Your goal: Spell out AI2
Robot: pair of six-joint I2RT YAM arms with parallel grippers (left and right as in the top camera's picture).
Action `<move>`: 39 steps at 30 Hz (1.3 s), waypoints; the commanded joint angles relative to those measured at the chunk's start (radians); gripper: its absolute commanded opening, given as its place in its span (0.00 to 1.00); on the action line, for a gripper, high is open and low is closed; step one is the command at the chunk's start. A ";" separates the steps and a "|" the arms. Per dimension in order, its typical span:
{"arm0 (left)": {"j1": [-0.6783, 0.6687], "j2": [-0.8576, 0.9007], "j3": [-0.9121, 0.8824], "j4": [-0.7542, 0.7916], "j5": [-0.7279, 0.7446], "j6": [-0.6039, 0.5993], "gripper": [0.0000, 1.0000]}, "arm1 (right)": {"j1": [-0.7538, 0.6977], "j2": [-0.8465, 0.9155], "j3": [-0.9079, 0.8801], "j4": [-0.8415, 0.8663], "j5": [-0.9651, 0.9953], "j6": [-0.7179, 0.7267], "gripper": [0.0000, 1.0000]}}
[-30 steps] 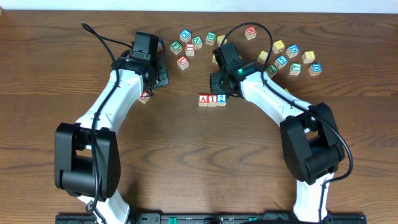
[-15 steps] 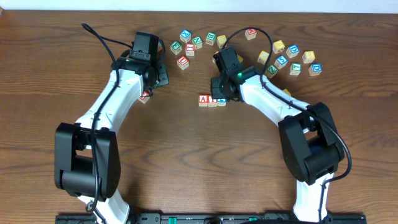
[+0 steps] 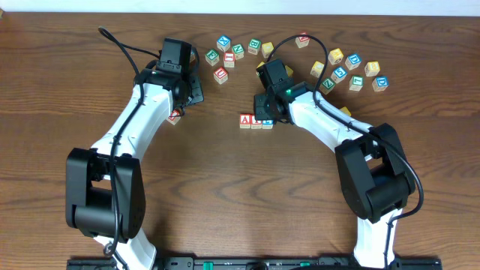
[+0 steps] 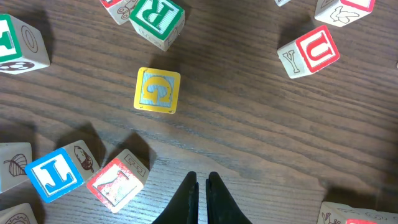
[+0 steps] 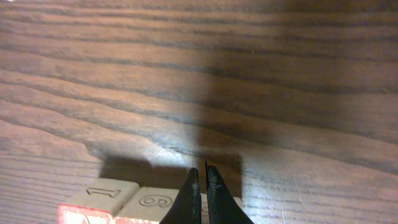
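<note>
Three blocks stand in a row on the wooden table: a red A block (image 3: 245,121), an I block (image 3: 256,122) and a blue 2 block (image 3: 267,121). My right gripper (image 3: 263,114) is shut and empty, its tips right at the far side of the I and 2 blocks. In the right wrist view its shut fingers (image 5: 202,180) point down over the row's side faces (image 5: 155,200). My left gripper (image 3: 192,91) is shut and empty, hovering apart at the left; its fingers (image 4: 202,186) are over bare wood.
Loose letter blocks lie along the back: a cluster (image 3: 229,54) at centre and another (image 3: 356,71) at right. One block (image 3: 174,115) sits under the left arm. The left wrist view shows a yellow G block (image 4: 157,91), a green R block (image 4: 157,17) and a red U block (image 4: 314,50).
My right gripper has moved slightly back and down to the block row, and now covers part of the I and 2 blocks. The left arm has not moved.
</note>
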 commanded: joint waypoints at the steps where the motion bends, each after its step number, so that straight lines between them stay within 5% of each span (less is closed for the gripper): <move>1: 0.000 -0.006 0.009 0.000 -0.013 0.006 0.07 | 0.000 -0.026 -0.005 0.026 0.015 0.014 0.01; 39: 0.000 -0.006 0.009 0.000 -0.013 0.006 0.07 | -0.021 -0.081 -0.044 -0.137 0.045 0.105 0.01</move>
